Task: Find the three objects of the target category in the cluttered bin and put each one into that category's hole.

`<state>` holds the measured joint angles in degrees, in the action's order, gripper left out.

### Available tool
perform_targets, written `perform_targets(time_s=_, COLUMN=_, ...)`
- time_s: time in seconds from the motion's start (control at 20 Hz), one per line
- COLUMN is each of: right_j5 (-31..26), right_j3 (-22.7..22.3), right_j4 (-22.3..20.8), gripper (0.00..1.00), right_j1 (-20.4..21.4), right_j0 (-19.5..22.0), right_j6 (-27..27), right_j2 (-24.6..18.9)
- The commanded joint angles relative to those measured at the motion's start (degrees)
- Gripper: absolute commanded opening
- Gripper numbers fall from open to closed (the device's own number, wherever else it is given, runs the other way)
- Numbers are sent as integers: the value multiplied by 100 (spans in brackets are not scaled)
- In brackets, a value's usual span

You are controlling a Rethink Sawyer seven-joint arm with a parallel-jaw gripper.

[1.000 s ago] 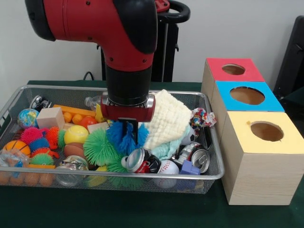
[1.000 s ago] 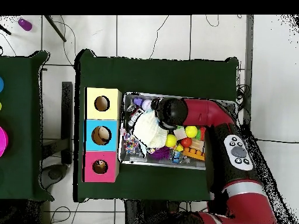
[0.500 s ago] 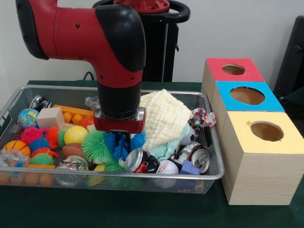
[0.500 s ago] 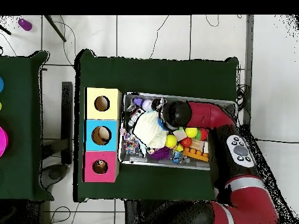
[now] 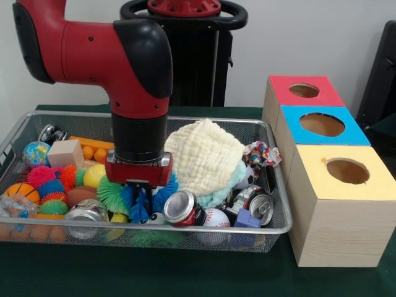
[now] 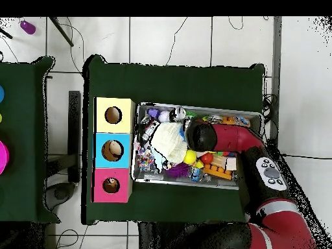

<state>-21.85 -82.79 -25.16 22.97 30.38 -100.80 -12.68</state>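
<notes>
End effector point(image 5: 139, 199) sits low in the wire bin point(image 5: 272, 224), buried in a blue spiky ball point(image 5: 146, 199) beside a green one point(image 5: 110, 192); I cannot tell its opening. Cream cloth point(image 5: 204, 154) lies just right of it. Three holed boxes point(image 5: 334, 185) stand on the desk beside the bin.

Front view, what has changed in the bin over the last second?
The gripper slid along the bin away from the boxes, dragging the blue spiky ball with it, and sank lower. The cream cloth is more uncovered. The crushed can, baseball and three boxes stayed put.
</notes>
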Motion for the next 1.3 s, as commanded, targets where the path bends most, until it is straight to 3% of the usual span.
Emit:
perform_targets(time_s=0.05, right_j5=239, right_j3=-780, right_j4=-562, gripper=0, right_j1=-274, right_j0=243, right_j6=31, right_j2=182)
perform_targets(time_s=0.5, right_j5=-483, right_j3=-568, right_j4=-721, gripper=0, right_j1=-125, right_j0=949, right_j6=1260, right_j2=-274)
perform_targets(time_s=1.05, right_j5=-764, right_j3=-343, right_j4=-1063, gripper=0, right_j1=-165, right_j0=1416, right_j6=1725, right_j2=-659)
perform_targets(time_s=1.3, right_j5=-705, right_j3=-388, right_j4=-1257, gripper=0, right_j1=-188, right_j0=1505, right_j6=1632, right_j2=-754)
